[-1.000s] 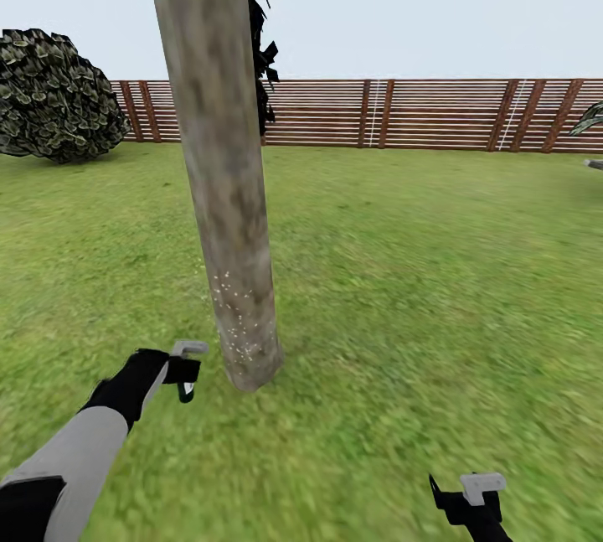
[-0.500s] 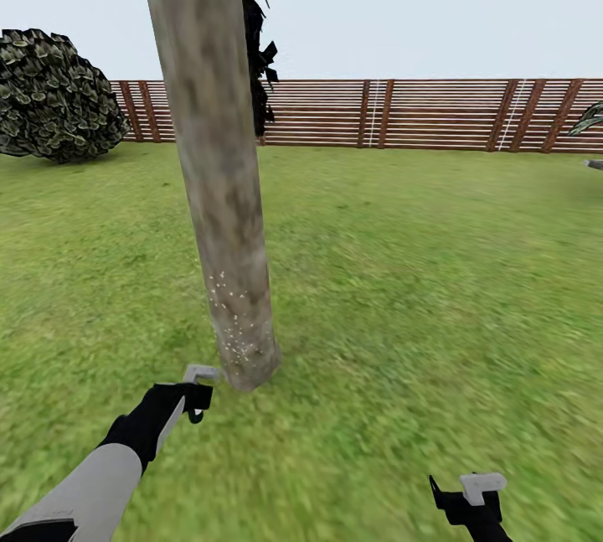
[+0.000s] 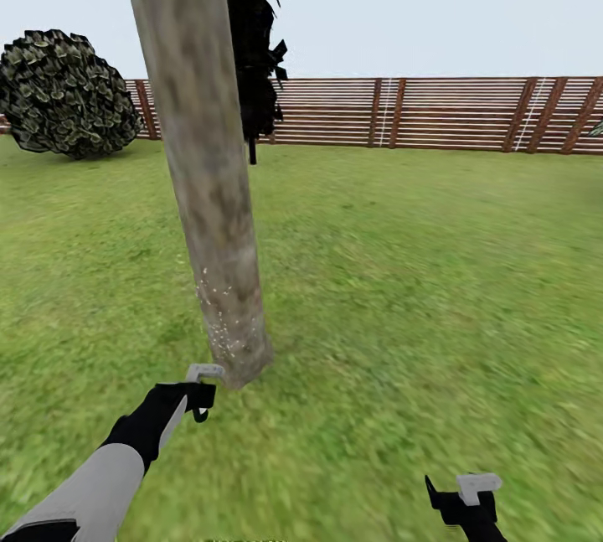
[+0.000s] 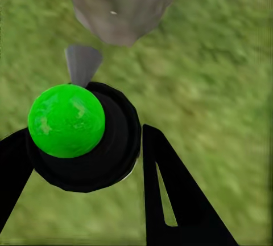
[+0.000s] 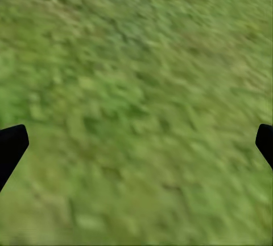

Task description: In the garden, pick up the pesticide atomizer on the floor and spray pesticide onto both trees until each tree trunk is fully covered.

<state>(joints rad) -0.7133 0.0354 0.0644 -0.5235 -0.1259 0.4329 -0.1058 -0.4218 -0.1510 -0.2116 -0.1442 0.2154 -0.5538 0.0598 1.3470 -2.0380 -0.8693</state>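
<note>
Left wrist view: left gripper (image 4: 85,160) has its two black fingers (image 4: 170,200) closed around the pesticide atomizer (image 4: 85,138), a round black body capped by a glossy bright-green dome, with a grey cone-shaped nozzle (image 4: 82,64) pointing away from the palm. No red part is visible from this angle. Judgement: the atomizer looks small, rigid and light; smooth rounded plastic, so likely slippery. The round body is the sensible place to clamp, as now, keeping the nozzle free and aimed. A slight twist in the grip would throw the aim off.

Just beyond the nozzle tip stands the base of the tree trunk (image 4: 119,7), near but apart from it. Surface is blotchy grey-brown, matte and rough-looking, with a few pale flecks of pesticide (image 4: 114,12).

Head view: left gripper (image 3: 199,391) sits low, just beside the trunk foot. Tree trunk (image 3: 209,190) is a thick, stiff, branchless column, leaning a little. Whitish specks of pesticide (image 3: 219,316) dot only its lowest part; higher up the bark looks bare. Judgement: coverage is partial.

Right gripper (image 3: 465,500) hangs low, well apart from the trunk. In the right wrist view its dark fingertips (image 5: 11,146) stand wide apart with only blurred grass (image 5: 136,109) between them; nothing held.

Farther off: a round leafy bush (image 3: 71,98), dark ragged foliage (image 3: 255,39) behind the trunk, then the brown slatted fence (image 3: 435,110).
</note>
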